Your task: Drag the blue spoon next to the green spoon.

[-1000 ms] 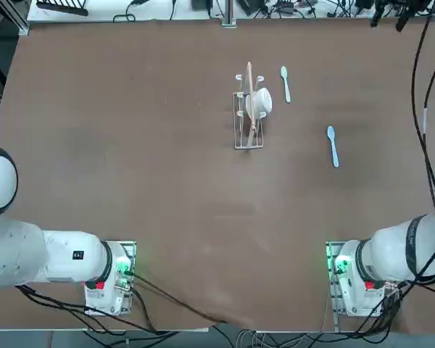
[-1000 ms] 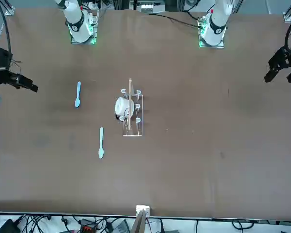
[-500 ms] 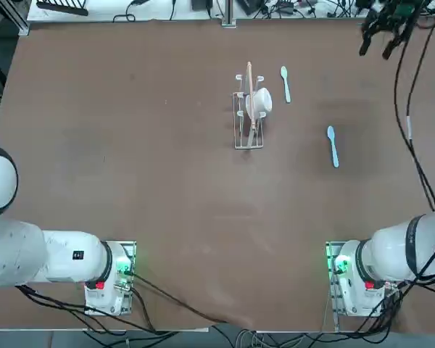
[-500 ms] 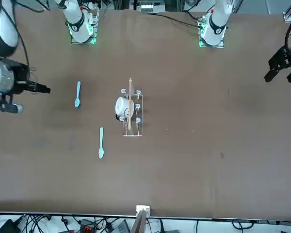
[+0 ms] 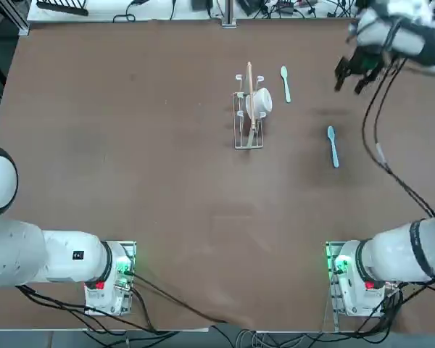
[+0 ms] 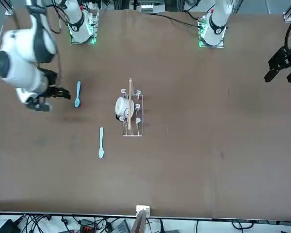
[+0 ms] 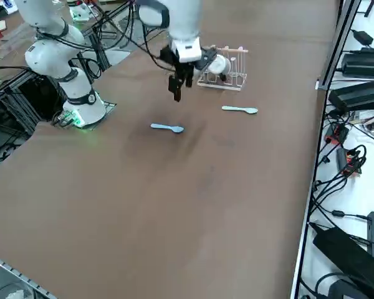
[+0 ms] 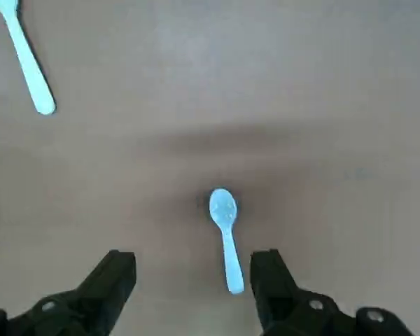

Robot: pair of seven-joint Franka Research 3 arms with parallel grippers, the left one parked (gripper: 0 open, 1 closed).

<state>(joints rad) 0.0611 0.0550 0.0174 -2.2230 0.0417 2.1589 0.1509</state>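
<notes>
The blue spoon lies flat on the brown table, right of the rack. The green spoon lies farther from the bases, just right of the rack. My right gripper hangs open above the table, a little beyond and to the right of the blue spoon, touching nothing. In the right wrist view the blue spoon lies below the gap of the open right gripper, and the green spoon is off to one side.
A wire rack holding a white cup and a wooden stick stands at mid-table, left of the green spoon. Cables and boxes line the far edge and the right side.
My right arm has swung in from the far right corner toward the blue spoon and come lower. Its fingers have stayed open. Neither spoon has moved.
</notes>
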